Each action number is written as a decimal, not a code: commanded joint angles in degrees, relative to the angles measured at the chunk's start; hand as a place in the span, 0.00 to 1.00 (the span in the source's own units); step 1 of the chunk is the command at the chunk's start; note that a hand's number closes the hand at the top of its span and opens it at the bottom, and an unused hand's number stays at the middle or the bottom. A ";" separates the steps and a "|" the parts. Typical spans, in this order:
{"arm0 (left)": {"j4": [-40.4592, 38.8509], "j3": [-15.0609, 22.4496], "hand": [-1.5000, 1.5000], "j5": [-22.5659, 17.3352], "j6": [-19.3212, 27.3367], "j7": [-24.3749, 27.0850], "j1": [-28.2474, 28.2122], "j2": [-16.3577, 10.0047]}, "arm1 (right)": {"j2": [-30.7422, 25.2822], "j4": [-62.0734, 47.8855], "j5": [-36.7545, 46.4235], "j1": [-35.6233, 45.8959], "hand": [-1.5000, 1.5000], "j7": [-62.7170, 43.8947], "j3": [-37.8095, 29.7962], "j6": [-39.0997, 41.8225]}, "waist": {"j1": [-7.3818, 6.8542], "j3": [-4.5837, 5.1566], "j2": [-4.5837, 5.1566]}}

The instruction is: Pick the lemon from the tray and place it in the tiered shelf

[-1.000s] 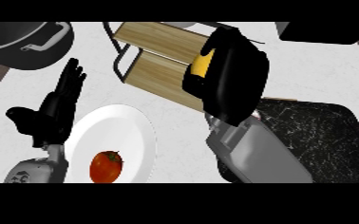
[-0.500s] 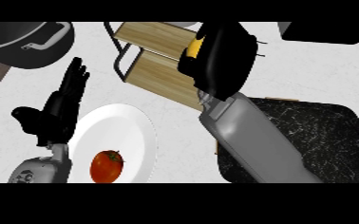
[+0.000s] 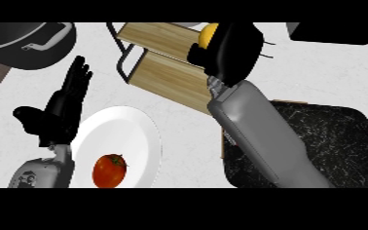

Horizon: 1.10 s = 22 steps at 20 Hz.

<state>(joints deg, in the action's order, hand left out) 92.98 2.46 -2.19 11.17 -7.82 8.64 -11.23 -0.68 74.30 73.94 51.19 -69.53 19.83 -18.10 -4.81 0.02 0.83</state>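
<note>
Enclosing the lemon (image 3: 208, 33) in curled fingers, the right hand (image 3: 233, 53) is seen at upper centre, over the shelf (image 3: 171, 77), the lemon at its upper-left side.

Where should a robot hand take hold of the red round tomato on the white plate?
Grip the red round tomato across its widest middle, coming down from above: it sits alone on the flat white plate, sides free. The left robot hand, open beside the plate, is nearest.
</note>
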 commanded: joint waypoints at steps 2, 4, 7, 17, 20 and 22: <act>-0.71 0.27 0.50 0.12 0.00 0.87 -0.21 0.69 | 0.65 -4.74 -5.23 4.09 0.00 -13.12 -1.56 -9.20 | -0.18 0.04 0.01; 0.32 -0.79 0.50 -0.22 -0.51 -0.63 0.85 -0.82 | 0.65 -6.92 -5.43 3.82 0.00 -12.62 -0.63 -12.75 | -0.31 0.01 -0.06; 0.88 -0.17 0.50 -0.21 -0.87 0.56 -1.13 -0.31 | 0.62 -6.03 -8.01 7.05 0.00 -11.92 -1.92 -12.25 | 0.04 0.03 -0.47; -0.26 -1.13 0.50 0.19 0.29 0.00 -1.88 0.14 | 0.65 -4.35 -3.73 8.84 0.00 -11.12 -2.28 -23.05 | 2.48 0.06 -1.10; 0.57 -1.81 0.50 0.02 1.07 -1.06 -2.34 0.22 | 0.66 -1.24 0.52 8.12 0.00 -14.64 -3.01 -21.87 | 3.46 0.07 -1.63; 0.30 -1.50 0.50 0.63 1.37 -0.54 -3.50 0.44 | 0.66 2.26 2.48 6.36 0.00 -15.55 -3.88 -20.31 | 4.40 0.06 -2.01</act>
<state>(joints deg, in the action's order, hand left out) 93.46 0.68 -2.25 11.56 -8.82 6.72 -11.62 -0.47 71.98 72.58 57.31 -69.18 16.19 -35.61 -1.78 0.07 -0.56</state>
